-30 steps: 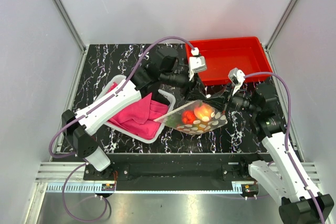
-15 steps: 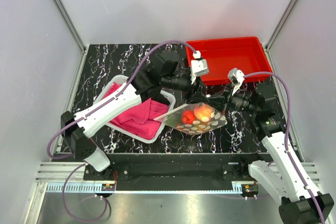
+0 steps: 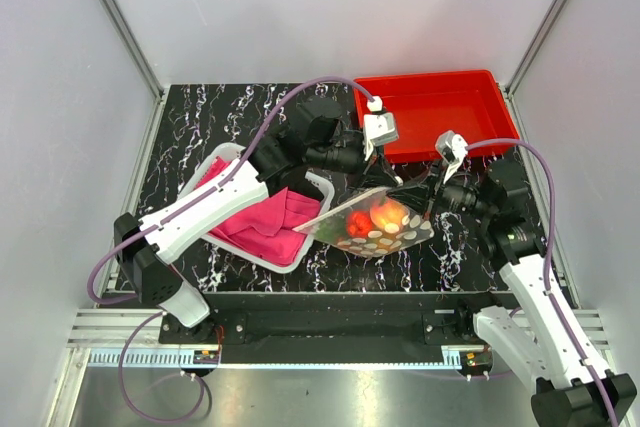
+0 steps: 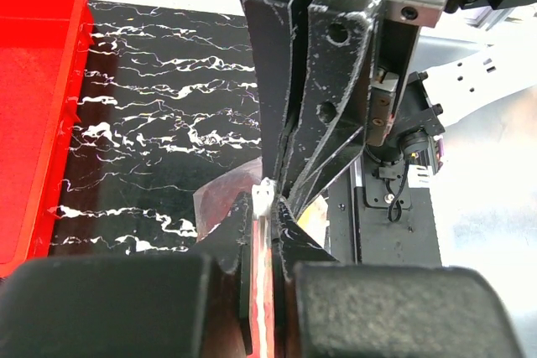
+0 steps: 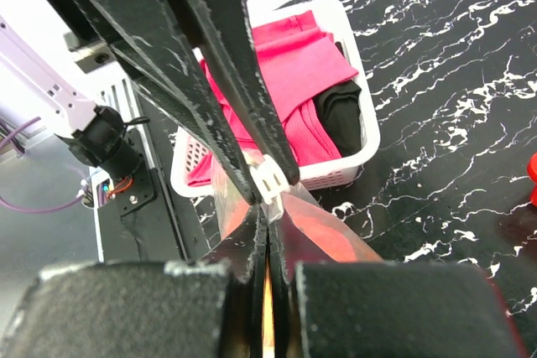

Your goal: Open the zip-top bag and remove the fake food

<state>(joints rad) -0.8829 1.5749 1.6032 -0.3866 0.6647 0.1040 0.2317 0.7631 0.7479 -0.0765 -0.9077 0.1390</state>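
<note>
The zip-top bag (image 3: 372,229) sits near the front middle of the black marbled worktop (image 3: 200,127), just right of the white mesh basket (image 3: 232,244) that holds the pink cloth (image 3: 262,215). The bag's left corner reaches toward the basket's rim. The bag slants, with its top edge raised where the two arms meet; whether its lower edge touches the worktop cannot be told. Through the dotted clear plastic the fake food (image 3: 385,215) shows as a glowing peach-orange piece with a red piece beside it, all inside the bag. The left end effector (image 3: 385,182) reaches in from the left and the right end effector (image 3: 412,193) reaches in from the right, and their tips lie very close together at the bag's top edge. In the left wrist view the left end effector (image 4: 263,236) is narrow, its fingers pressed onto the bag's edge, with a small white tab (image 4: 263,197) just above them. The other arm's dark fingers (image 4: 327,106) come down to the same spot. In the right wrist view the right end effector (image 5: 267,236) is likewise narrow and pinches the plastic just below the white tab (image 5: 270,180). The red tray (image 3: 440,112) lies at the far right of the worktop, well apart from the bag.
</note>
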